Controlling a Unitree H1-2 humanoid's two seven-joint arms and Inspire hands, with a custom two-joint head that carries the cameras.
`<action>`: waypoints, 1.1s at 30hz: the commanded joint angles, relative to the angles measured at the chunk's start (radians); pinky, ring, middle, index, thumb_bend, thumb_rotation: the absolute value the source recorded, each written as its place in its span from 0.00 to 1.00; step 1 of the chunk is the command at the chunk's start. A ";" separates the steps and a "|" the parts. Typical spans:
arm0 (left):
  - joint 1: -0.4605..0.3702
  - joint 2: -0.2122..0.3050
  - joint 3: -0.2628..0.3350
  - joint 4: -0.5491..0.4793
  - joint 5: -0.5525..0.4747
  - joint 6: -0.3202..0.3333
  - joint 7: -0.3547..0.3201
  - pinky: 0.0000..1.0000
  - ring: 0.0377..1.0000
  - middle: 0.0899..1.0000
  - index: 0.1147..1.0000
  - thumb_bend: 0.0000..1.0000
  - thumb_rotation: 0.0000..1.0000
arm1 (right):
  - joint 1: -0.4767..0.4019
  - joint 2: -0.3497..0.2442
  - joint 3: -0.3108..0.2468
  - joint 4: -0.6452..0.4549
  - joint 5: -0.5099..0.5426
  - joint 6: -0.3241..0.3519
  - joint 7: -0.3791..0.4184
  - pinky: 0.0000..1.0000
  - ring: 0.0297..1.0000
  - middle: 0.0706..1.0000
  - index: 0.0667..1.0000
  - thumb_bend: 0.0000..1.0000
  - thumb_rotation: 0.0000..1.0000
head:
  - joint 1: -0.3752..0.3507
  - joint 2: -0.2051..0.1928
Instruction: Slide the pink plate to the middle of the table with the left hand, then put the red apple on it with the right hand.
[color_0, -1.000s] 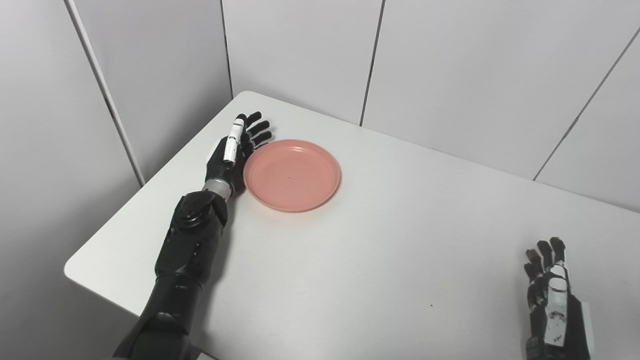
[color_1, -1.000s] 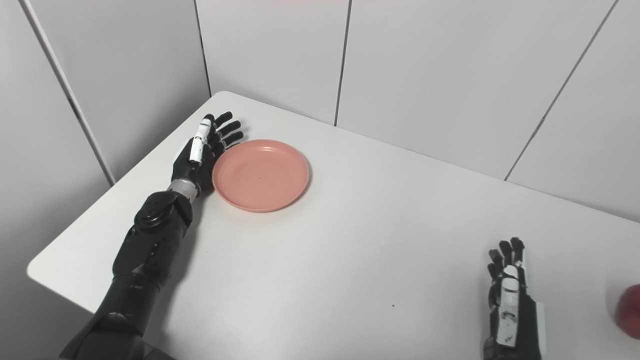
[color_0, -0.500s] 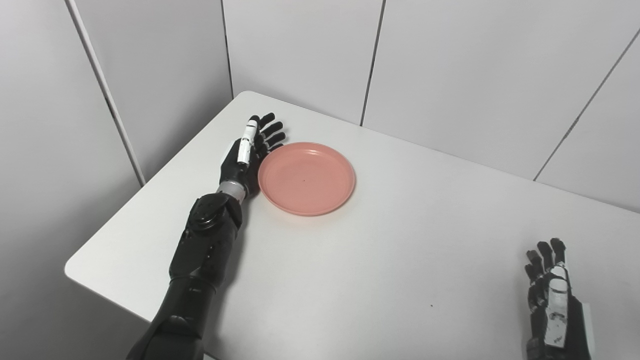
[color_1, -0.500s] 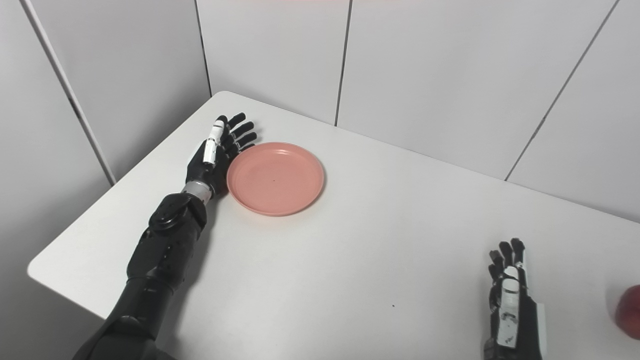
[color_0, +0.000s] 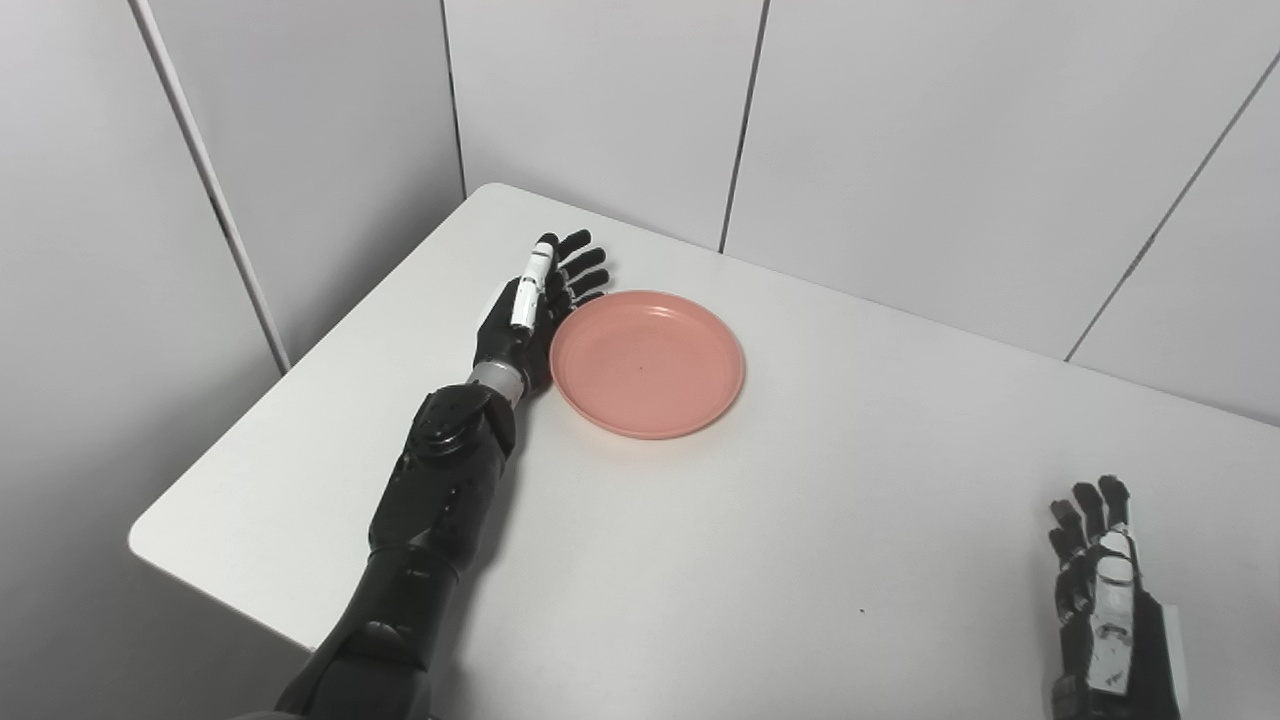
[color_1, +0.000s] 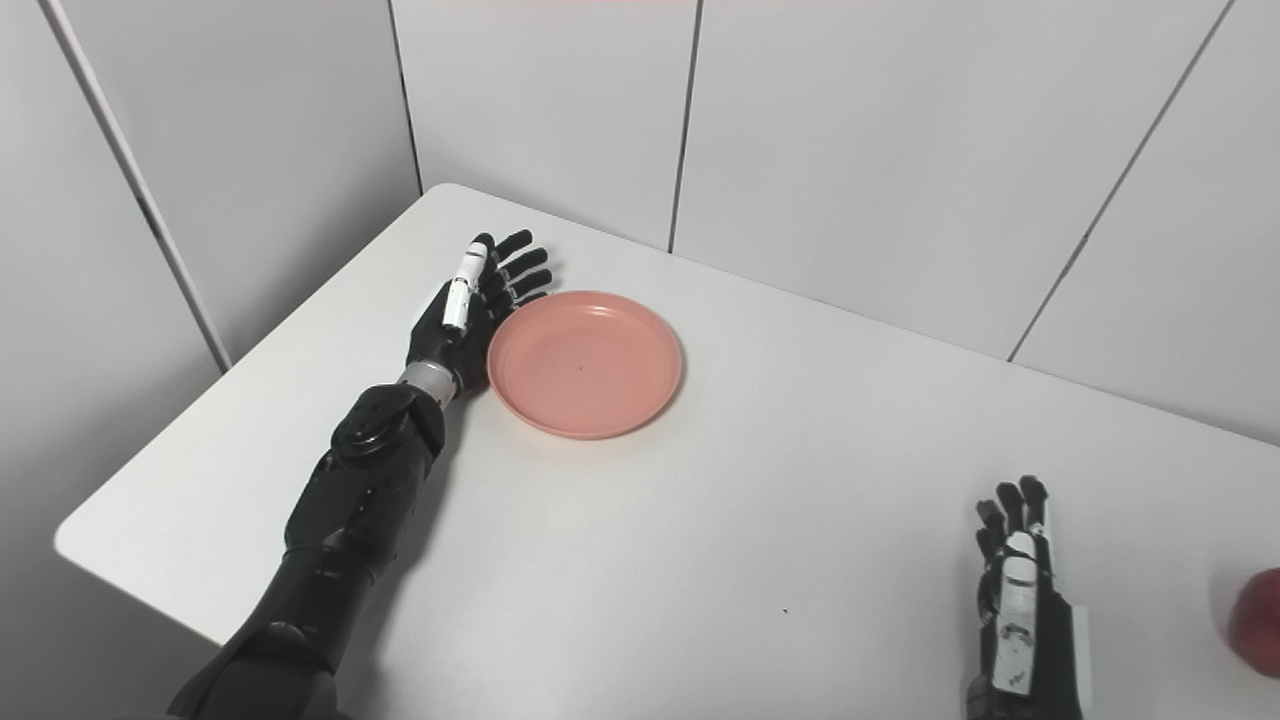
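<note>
Slide underway: black left hand (color_0: 525, 320), fingers spread and empty, flat against round pink plastic plate (color_0: 647, 363), near the white table's (color_0: 700, 560) far-left corner. Right hand (color_1: 1020, 600) open, idle; red apple (color_1: 1258, 622) at right edge, unplaced.

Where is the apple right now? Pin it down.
The apple shows only in the right eye view, cut off by the picture's right edge, on the table just right of the right hand, far from the plate.

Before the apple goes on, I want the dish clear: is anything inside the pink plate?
Nothing lies in the pink plate except a tiny dark speck near its middle. What the plate covers on the table cannot be seen.
</note>
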 joint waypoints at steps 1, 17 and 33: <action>0.017 -0.028 -0.017 0.043 0.005 0.028 -0.005 0.84 0.84 0.83 0.80 0.30 1.00 | 0.036 0.005 -0.003 0.016 0.006 -0.009 0.002 1.00 0.95 0.97 0.98 0.17 1.00 | 0.001 0.001; 0.025 -0.077 -0.055 0.037 0.012 0.024 -0.027 0.85 0.84 0.83 0.80 0.32 1.00 | 0.035 0.009 0.002 0.014 -0.002 0.003 0.000 1.00 0.96 0.97 0.99 0.19 1.00 | -0.029 0.019; 0.055 -0.122 -0.118 0.018 0.026 0.037 -0.038 0.78 0.79 0.79 0.78 0.34 1.00 | 0.039 0.030 0.006 -0.004 -0.028 0.014 -0.021 1.00 0.94 0.96 0.98 0.22 1.00 | -0.066 0.038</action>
